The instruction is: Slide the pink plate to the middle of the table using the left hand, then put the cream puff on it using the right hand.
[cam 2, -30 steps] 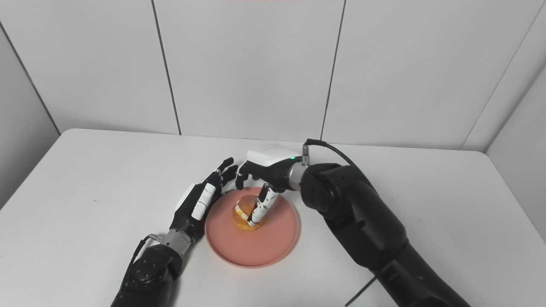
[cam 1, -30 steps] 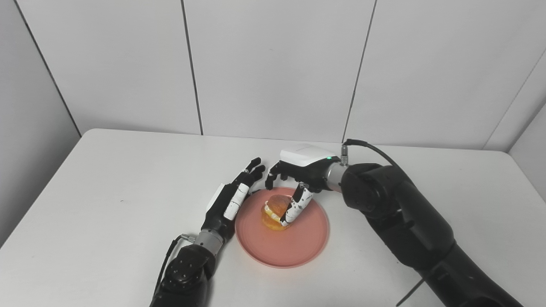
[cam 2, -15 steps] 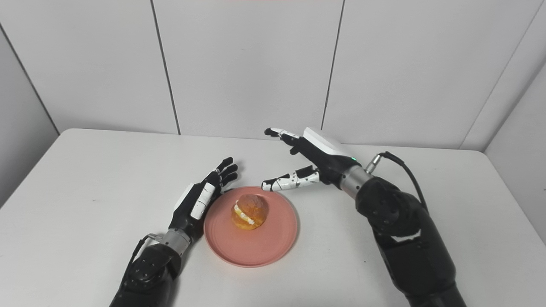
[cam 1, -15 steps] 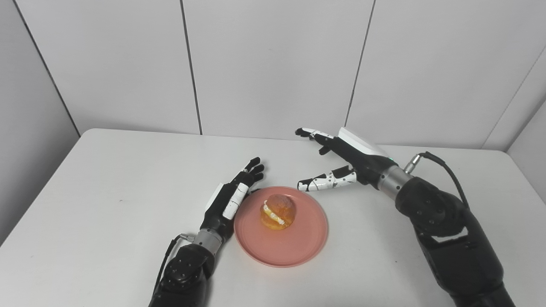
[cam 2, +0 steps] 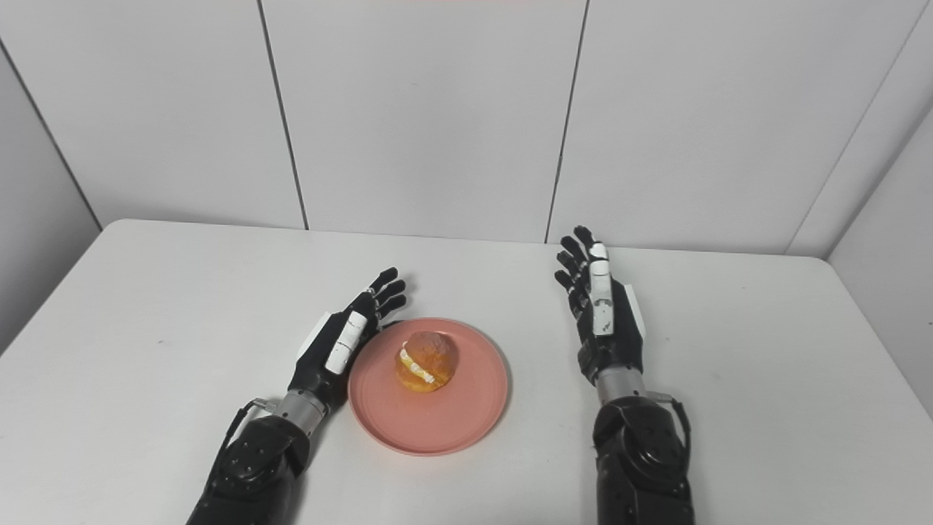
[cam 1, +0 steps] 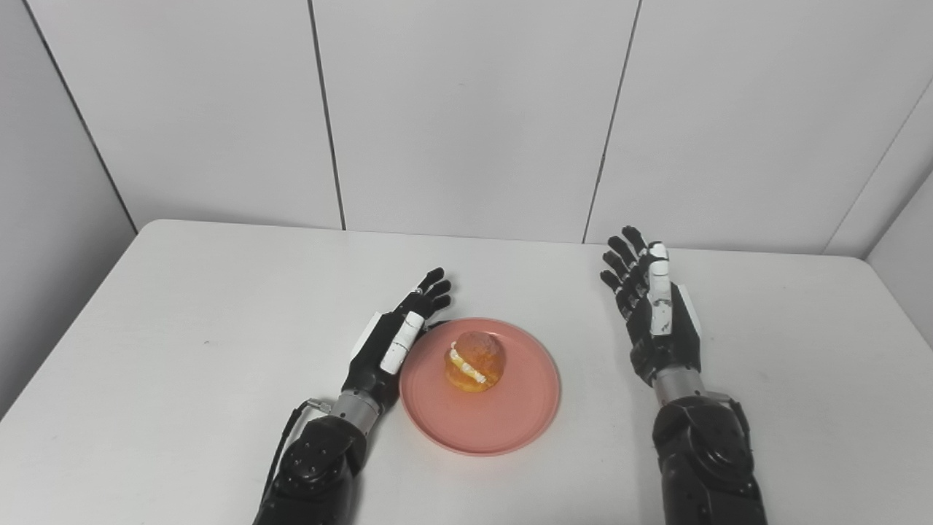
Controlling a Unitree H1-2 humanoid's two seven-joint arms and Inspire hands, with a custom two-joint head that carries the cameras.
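From the left eye view, the pink plate (cam 1: 481, 408) lies mid-desk with the cream puff (cam 1: 476, 362) on it, its left rim against the left hand (cam 1: 390, 343), whose fingers are straight and spread, holding nothing. Bare desk (cam 1: 182, 306) stretches leftward from that hand to the edge. From the right eye view, the right hand (cam 2: 605, 321) stands right of the plate, well apart, fingers extended and empty, with clear desk between. Half a second ago it reached toward the plate's far rim; a second ago it gripped the puff.
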